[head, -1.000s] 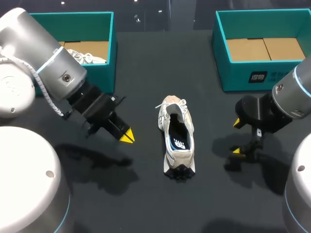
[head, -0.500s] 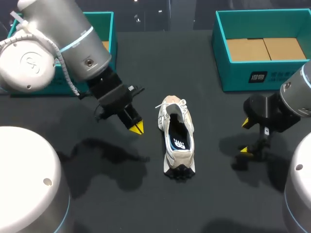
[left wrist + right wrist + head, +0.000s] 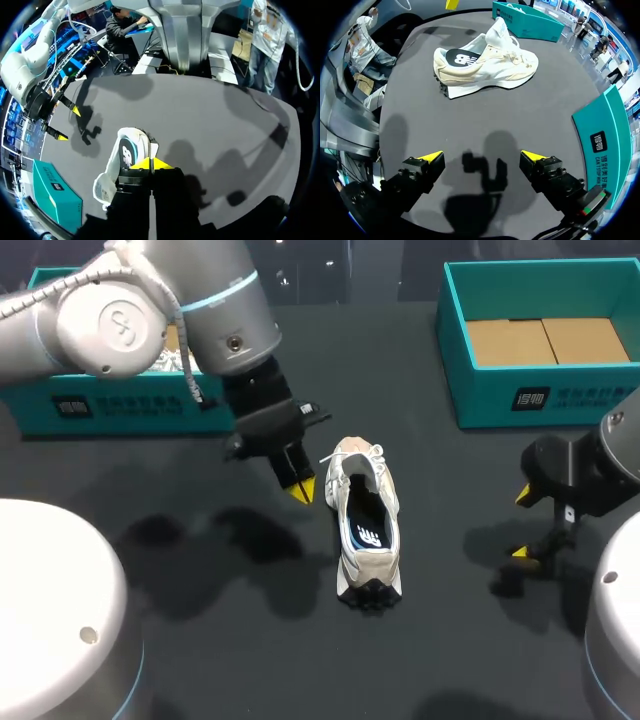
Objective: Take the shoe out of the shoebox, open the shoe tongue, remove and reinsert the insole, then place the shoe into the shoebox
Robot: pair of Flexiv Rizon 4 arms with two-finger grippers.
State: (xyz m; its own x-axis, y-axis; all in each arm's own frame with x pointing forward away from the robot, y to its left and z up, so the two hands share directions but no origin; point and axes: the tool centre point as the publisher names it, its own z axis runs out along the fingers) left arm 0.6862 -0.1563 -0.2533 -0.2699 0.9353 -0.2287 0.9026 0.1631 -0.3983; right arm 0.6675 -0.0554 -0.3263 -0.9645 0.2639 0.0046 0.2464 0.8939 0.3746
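Observation:
A beige and white shoe [image 3: 365,530] lies upright on the black table [image 3: 440,640], toe toward the far side, its dark blue insole [image 3: 370,534] showing inside. My left gripper [image 3: 300,490] is shut with nothing in it, its yellow tips just left of the shoe's toe and laces. In the left wrist view this gripper [image 3: 151,164] hangs close beside the shoe [image 3: 131,145]. My right gripper [image 3: 522,523] stands open well to the right of the shoe. In its own view the fingers [image 3: 482,156] are wide apart over bare table, with the shoe [image 3: 485,65] ahead.
A teal shoebox [image 3: 100,405] stands at the far left, partly behind my left arm. A second teal shoebox [image 3: 500,395] with a cardboard floor stands at the far right. The right box's wall [image 3: 605,140] is beside my right gripper.
My left arm has swung in from the left to the shoe's toe, its gripper staying shut. My right gripper has drifted a little to the right, still open. The shoe has not moved.

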